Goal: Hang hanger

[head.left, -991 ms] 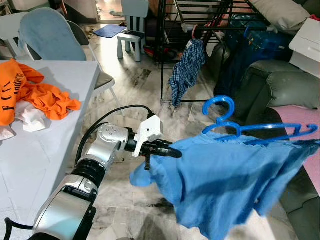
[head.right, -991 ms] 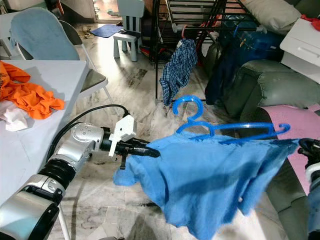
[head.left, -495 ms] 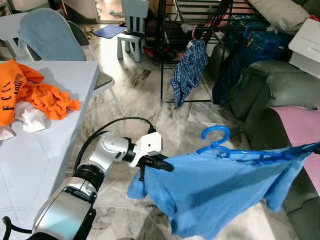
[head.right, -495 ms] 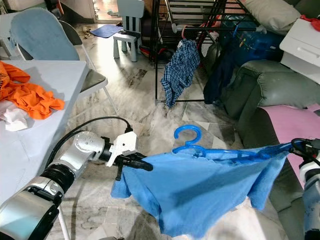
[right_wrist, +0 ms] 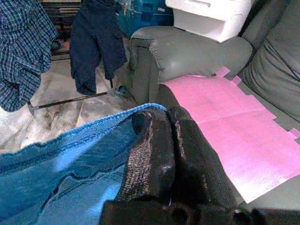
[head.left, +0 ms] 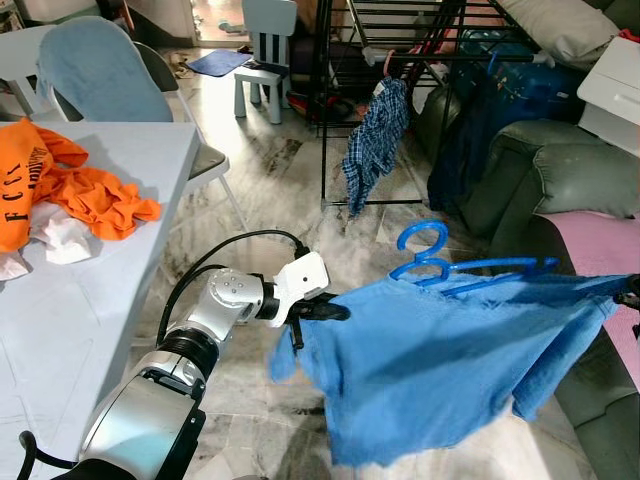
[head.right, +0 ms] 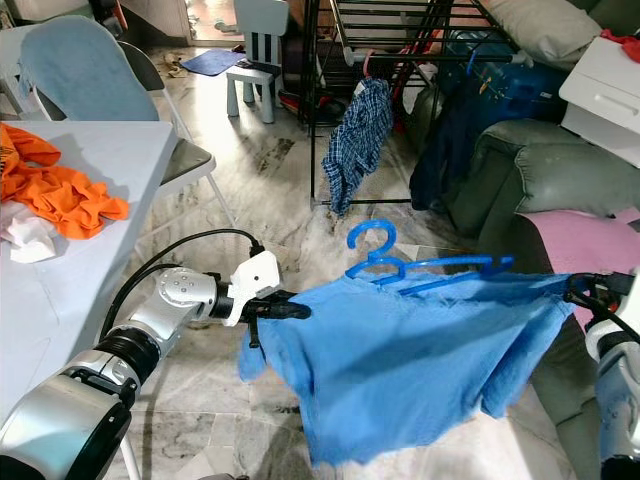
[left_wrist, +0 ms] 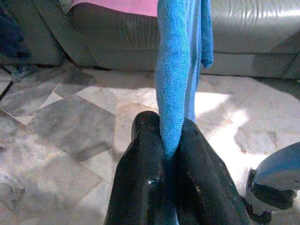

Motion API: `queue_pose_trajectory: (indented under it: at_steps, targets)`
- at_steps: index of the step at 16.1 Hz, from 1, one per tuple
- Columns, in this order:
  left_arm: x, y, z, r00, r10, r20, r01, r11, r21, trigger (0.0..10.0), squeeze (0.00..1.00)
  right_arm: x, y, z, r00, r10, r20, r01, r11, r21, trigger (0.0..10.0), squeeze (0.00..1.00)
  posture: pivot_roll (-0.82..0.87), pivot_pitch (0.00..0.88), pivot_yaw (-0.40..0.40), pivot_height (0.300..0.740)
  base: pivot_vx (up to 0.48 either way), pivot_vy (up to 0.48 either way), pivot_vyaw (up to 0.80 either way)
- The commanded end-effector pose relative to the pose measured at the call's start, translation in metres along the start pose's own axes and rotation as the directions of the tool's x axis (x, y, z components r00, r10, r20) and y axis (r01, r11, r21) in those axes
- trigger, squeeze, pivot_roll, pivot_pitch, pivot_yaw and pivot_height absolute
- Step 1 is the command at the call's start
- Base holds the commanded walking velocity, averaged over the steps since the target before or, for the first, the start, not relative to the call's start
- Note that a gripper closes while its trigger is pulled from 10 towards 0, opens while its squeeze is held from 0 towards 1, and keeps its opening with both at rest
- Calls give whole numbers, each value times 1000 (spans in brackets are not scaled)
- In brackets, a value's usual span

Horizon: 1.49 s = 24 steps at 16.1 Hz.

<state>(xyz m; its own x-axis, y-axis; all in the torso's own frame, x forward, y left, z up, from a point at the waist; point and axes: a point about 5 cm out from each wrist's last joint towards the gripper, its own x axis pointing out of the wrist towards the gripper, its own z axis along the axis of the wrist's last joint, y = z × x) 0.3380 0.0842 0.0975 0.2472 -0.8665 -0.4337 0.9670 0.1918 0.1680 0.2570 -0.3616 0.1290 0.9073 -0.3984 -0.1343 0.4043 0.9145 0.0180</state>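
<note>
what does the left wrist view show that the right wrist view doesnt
Left wrist view alone: the left gripper with its jaws shut on a fold of the blue shirt.

Right wrist view alone: the plaid shirt and dark garment hanging on the rack, a white box, and the right gripper shut on the shirt's edge.

Both share: the blue shirt, the grey sofa and its pink cover.

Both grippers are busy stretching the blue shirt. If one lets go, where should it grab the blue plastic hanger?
Judging by its pose, grip the blue plastic hanger at the neck just below the hook, coming from above: hook and upper bars stand clear of the blue shirt, while only one shoulder sits inside the cloth.
</note>
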Motion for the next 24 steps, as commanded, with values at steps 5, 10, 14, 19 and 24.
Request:
queue_pose_trajectory:
  at_steps: [5,10,14,19,24]
  targets:
    - [5,-7,9,993,-84,85,81,996,39,0,0,4,6,4,1000,7,13,-7,1000,-5,0,0,21,0,-62,740,0,0,0]
    - [7,-19,2,980,-174,93,172,985,29,0,0,15,14,4,1000,19,5,-19,1000,-11,0,0,20,0,-61,740,0,0,0]
    - [9,-20,-17,998,-59,28,62,994,-93,0,0,16,41,33,990,100,101,-95,994,-59,0,0,23,0,-61,740,0,0,0]
    - [9,-20,-31,997,22,-75,-30,994,-108,0,0,10,52,49,979,135,151,-120,987,-105,0,0,7,0,-59,740,0,0,0]
    - [22,-13,-22,979,176,-104,-186,978,-97,549,0,3,85,49,961,240,136,-221,965,-141,0,0,3,0,-60,740,0,0,0]
